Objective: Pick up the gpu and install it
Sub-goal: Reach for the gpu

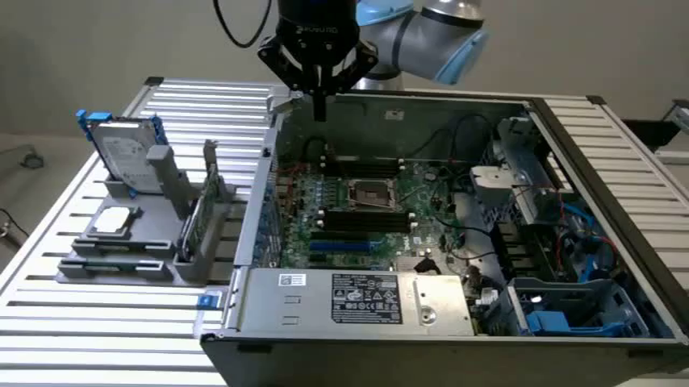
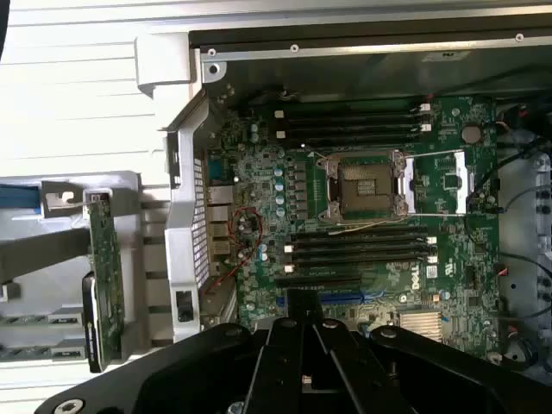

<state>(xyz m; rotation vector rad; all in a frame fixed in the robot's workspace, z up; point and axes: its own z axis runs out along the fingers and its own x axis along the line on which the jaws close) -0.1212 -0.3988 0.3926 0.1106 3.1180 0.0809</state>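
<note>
The gpu stands on edge in a grey holder on the slatted table, at the exterior view's left of the open computer case. In the wrist view the gpu shows edge-on as a thin green card with a black shroud on one face. My gripper hangs above the open case, over the motherboard, well apart from the gpu. Its black fingers meet, shut on nothing.
The holder also carries a silver hard drive with blue rails and a small square processor chip. Inside the case are the empty processor socket, memory slots, cables, a drive cage and the power supply.
</note>
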